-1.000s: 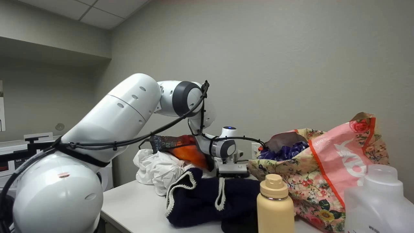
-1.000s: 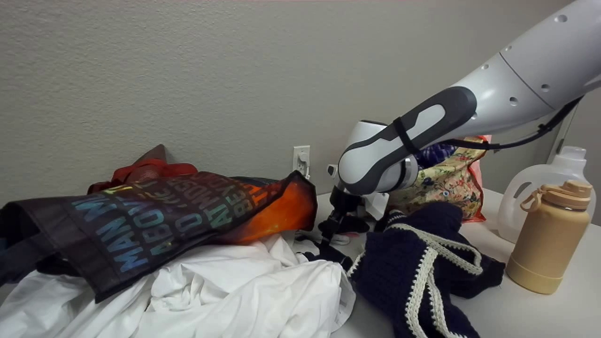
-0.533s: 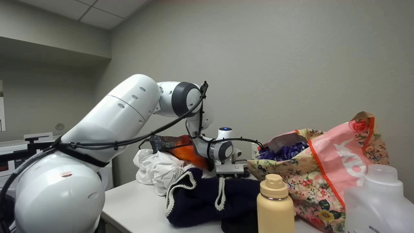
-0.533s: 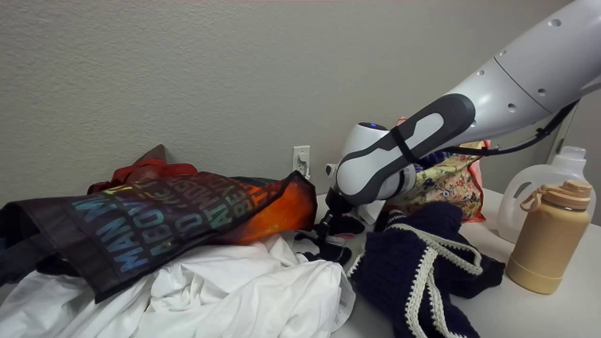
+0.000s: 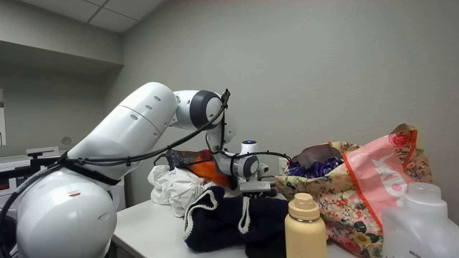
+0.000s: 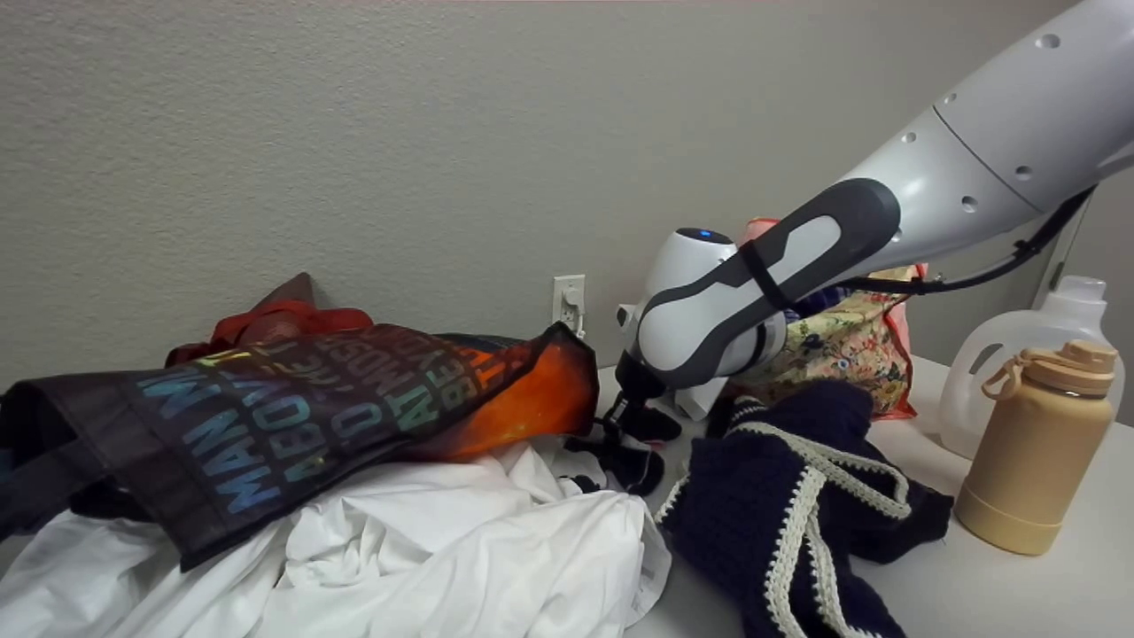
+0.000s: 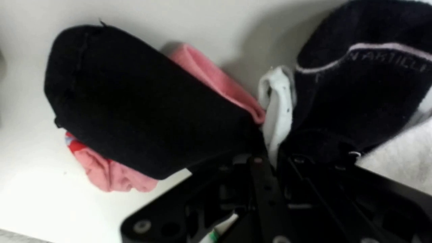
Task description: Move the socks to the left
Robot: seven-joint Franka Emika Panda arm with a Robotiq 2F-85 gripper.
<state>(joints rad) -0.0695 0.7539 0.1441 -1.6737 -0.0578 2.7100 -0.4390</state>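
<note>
Several socks lie together beneath my gripper (image 7: 275, 165) in the wrist view. A strip of white sock (image 7: 278, 111) runs up from between the fingertips, pinched there. To its left is a plain black sock (image 7: 145, 101) with pink sock (image 7: 219, 81) showing from under it. On the right lies a black sock with a pale line and lettering (image 7: 364, 91). Whether black fabric is also caught between the dark fingers cannot be made out. In an exterior view the fingers come down at the black-and-white socks (image 6: 633, 461); elsewhere a navy garment (image 5: 233, 222) hides the fingertips.
White cloth (image 6: 443, 558) and a dark printed bag (image 6: 301, 416) lie beside the socks. The navy garment with cream trim is close on the opposite side. A floral bag (image 5: 344, 193), a tan bottle (image 5: 305, 225) and a clear jug (image 5: 419, 222) stand beyond it.
The jaws have gone from open to shut, gathering sock fabric between them. My arm dipped slightly and shifted a little, and the black-and-white socks below have bunched up toward the fingers.
</note>
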